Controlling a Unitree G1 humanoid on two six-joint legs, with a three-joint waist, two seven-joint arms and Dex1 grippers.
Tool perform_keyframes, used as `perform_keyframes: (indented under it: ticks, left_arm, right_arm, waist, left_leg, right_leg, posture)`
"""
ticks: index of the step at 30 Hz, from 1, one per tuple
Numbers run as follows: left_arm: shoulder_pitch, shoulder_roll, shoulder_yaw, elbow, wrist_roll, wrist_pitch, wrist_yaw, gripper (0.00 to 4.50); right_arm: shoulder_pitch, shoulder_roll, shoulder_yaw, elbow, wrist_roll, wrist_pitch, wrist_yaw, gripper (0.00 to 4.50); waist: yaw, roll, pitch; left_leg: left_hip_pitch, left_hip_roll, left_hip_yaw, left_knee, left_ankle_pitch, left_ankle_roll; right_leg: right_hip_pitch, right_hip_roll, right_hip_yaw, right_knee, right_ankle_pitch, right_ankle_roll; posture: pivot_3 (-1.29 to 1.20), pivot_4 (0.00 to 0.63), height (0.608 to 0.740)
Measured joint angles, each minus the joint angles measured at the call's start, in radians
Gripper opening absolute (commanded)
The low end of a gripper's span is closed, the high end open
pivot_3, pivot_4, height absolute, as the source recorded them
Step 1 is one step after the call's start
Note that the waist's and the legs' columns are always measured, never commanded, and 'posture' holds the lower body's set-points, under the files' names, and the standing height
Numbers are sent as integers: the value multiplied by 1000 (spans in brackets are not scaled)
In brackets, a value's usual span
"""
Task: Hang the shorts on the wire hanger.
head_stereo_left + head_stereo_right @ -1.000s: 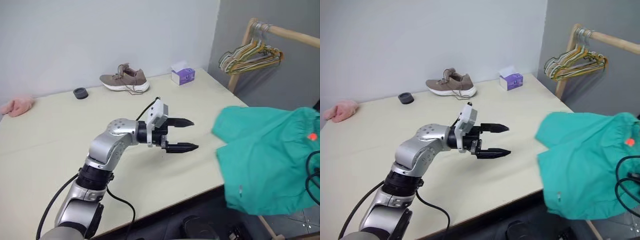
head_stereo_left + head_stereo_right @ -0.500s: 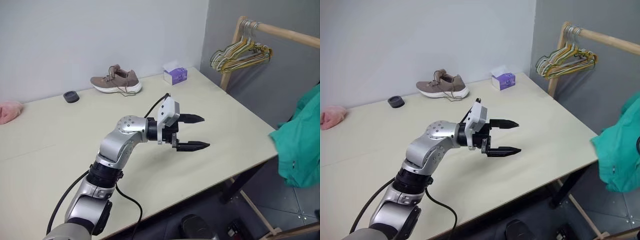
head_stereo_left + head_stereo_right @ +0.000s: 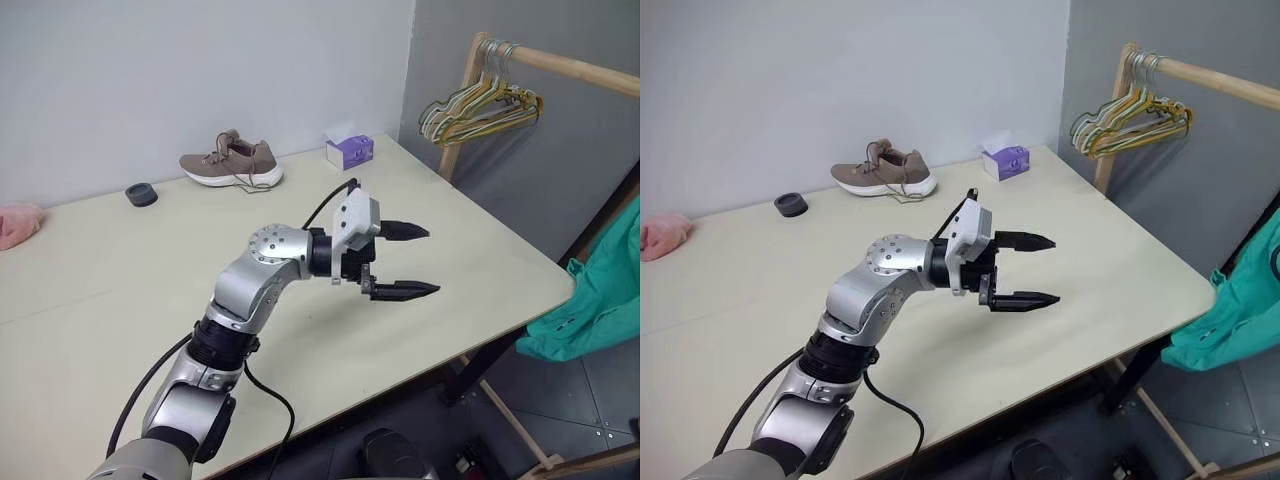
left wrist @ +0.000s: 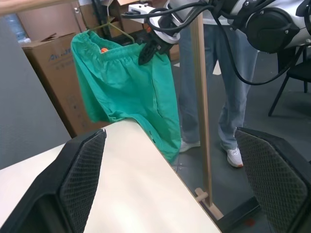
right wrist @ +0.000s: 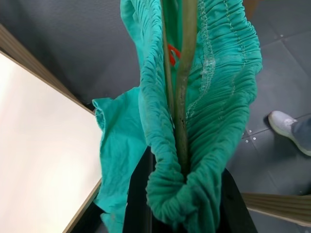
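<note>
We saw a pale table (image 3: 120, 300) carrying a shoe (image 3: 232, 163), a purple tissue box (image 3: 348, 151), a small black cap (image 3: 141, 194) and a pink cloth (image 3: 15, 222) along its far edge.

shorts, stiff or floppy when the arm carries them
Probably floppy: the shorts sag in loose folds below the right gripper. Likely light, since the waistband bunches easily around the wire hanger. They may swing when moved.

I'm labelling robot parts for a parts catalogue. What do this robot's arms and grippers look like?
The left arm is rounded silver-grey metal segments with black joint rings and a loose black cable along it. Its wrist carries a white boxy module, then the left gripper: two slim, pointed black fingers with mesh-textured pads. The right gripper looks black, on a silver-and-black arm trailing black cables.
</note>
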Motion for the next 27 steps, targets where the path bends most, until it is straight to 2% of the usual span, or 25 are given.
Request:
perform_keyframes:
  ticks: [2, 5, 10, 15, 21, 27]
  left_arm:
    - [0, -2, 0, 0, 0, 0, 2, 4469]
    - [0, -7, 0, 0, -2, 0, 10, 4500]
    - [-13, -22, 0, 0, -11, 6, 13, 4500]
    - [-19, -19, 0, 0, -16, 6, 12, 4500]
    - [-19, 2, 1, 0, -16, 5, 10, 4500]
    - [-19, 23, 1, 4, -12, -1, 8, 4500]
  right_arm:
    - [-1, 1, 0, -2, 11, 6, 2, 0]
    - [-10, 20, -18, -12, 21, 6, -4, 845]
    - [-14, 45, -77, -58, 38, 8, -18, 2564]
    - [-11, 57, -189, -181, 54, 37, -54, 4378]
    - [16, 85, -236, -348, 39, 4, -120, 4447]
    - [84, 132, -153, -498, -3, -109, -165, 4447]
  waist:
    - [0, 0, 0]
    - [-1, 0, 0]
    - [3, 0, 0]
    - [9, 0, 0]
    - [14, 0, 0]
    - [22, 0, 0]
  left_leg:
    - [0, 0, 0, 0, 0, 0]
    - [0, 0, 0, 0, 0, 0]
    - [0, 0, 0, 0, 0, 0]
    - [0, 0, 0, 0, 0, 0]
    - [1, 0, 3, 0, 0, 0]
    - [1, 0, 6, 0, 0, 0]
  right_leg:
    - [0, 0, 0, 0, 0, 0]
    - [0, 0, 0, 0, 0, 0]
    - [0, 0, 1, 0, 0, 0]
    - [0, 0, 1, 0, 0, 1]
    - [0, 0, 5, 0, 0, 1]
    - [-2, 0, 8, 1, 0, 2]
  posture:
    - [-400, 0, 740]
    - [-401, 0, 740]
    - [-388, 0, 740]
    - [-377, 0, 740]
    - [-381, 0, 740]
    - [-373, 0, 740]
